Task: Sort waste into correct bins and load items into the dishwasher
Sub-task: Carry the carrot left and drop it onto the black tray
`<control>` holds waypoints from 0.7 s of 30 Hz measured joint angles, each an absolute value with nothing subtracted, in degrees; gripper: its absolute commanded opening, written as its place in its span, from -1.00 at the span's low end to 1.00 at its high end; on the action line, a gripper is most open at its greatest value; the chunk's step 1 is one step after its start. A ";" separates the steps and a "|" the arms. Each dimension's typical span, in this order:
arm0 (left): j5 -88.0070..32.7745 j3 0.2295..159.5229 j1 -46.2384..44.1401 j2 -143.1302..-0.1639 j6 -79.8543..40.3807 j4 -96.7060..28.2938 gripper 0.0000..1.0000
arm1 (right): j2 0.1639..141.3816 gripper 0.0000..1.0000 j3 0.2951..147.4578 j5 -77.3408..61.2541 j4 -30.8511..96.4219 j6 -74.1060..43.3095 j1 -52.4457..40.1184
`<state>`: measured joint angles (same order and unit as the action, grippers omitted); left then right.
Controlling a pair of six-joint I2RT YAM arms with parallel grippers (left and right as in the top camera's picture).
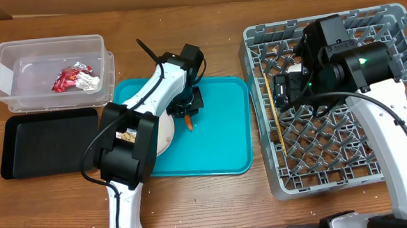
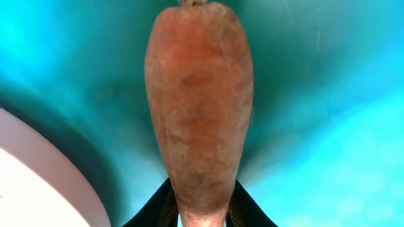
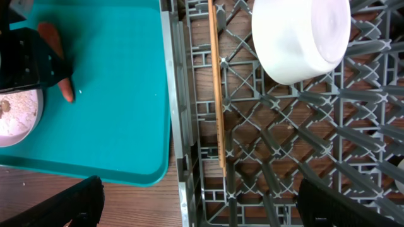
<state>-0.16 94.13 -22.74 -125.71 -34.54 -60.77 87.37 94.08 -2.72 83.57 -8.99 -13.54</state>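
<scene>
My left gripper is low over the teal tray, shut on the narrow end of a small orange carrot; the carrot's tip shows below it. A white plate with beige crumbs lies beside it, partly hidden by the arm. My right gripper is open and empty above the left side of the grey dish rack. A white bowl and a wooden chopstick lie in the rack. Red and silver wrappers lie in the clear tub.
A shallow black tray lies in front of the clear tub at the left. The teal tray's right edge lies close to the rack's left wall. The right arm covers the rack's back middle.
</scene>
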 measured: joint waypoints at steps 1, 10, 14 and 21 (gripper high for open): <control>-0.16 94.13 -22.74 -125.71 -34.63 -60.80 -0.72 | 87.37 1.00 94.08 -2.70 83.55 -8.99 -13.54; 0.78 97.10 -22.48 -125.75 -33.21 -68.47 -0.92 | 87.37 1.00 94.08 -2.57 83.77 -8.97 -13.54; 3.88 104.55 -21.63 -125.75 -32.67 -75.18 -0.91 | 87.37 1.00 94.08 -2.52 84.07 -8.97 -13.54; 8.97 109.62 -19.44 -121.56 -32.64 -82.63 -0.91 | 87.37 1.00 94.08 -2.04 84.77 -8.99 -13.54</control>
